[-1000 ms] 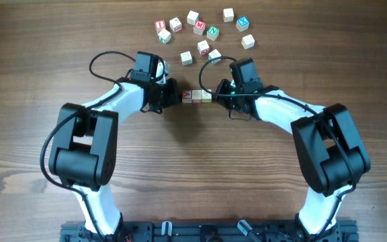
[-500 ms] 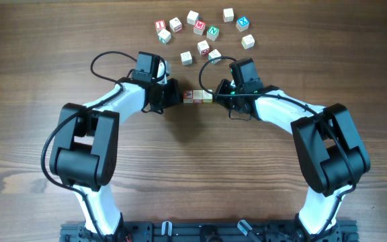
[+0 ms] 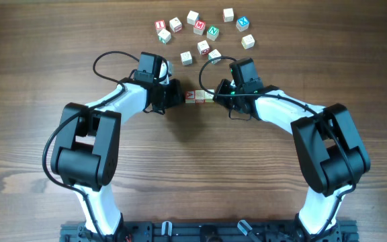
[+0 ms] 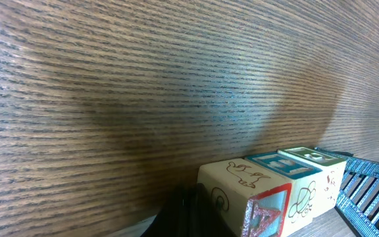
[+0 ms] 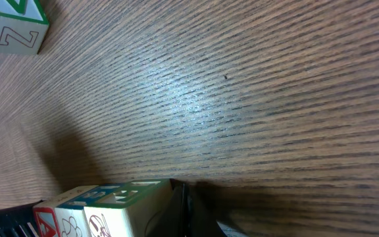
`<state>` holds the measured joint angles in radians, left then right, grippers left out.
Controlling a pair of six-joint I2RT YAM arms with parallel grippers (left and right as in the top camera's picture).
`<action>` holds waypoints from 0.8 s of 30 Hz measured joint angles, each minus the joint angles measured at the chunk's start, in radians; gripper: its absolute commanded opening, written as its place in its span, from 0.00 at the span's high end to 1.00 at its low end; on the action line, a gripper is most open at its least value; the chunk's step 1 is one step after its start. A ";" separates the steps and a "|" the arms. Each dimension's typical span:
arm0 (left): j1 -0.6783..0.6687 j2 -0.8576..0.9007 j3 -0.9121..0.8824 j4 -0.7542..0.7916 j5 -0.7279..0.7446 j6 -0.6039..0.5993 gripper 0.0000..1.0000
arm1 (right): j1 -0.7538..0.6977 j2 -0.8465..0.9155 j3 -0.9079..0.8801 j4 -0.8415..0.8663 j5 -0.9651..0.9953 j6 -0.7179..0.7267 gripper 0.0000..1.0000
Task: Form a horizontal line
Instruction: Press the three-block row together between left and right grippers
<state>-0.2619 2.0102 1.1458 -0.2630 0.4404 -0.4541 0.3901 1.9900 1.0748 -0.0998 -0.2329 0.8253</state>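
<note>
1. The surface (image 3: 193,175) is brown wood with fine horizontal grain, and it fills all views.
2. The row (image 3: 198,97) of three cubes lies mid-surface, with the red A at its left end.
3. Loose cubes (image 3: 203,30) are scattered beyond it.
4. The left jaws and the right jaws are closed on nothing, one at each end of the row.
</note>
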 measured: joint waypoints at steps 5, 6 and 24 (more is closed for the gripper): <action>0.000 0.001 0.000 0.006 0.001 0.000 0.96 | 0.000 0.000 0.000 0.000 0.000 0.000 0.96; 0.000 0.002 0.000 0.010 0.003 0.000 0.96 | 0.000 0.000 0.000 0.000 0.000 0.000 0.96; 0.000 0.003 0.000 0.014 0.003 -0.019 0.96 | -0.001 0.000 -0.001 0.008 -0.004 -0.019 0.96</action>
<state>-0.2619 2.0129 1.1454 -0.2493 0.4435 -0.4728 0.3889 1.9903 1.0737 -0.0917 -0.2367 0.8066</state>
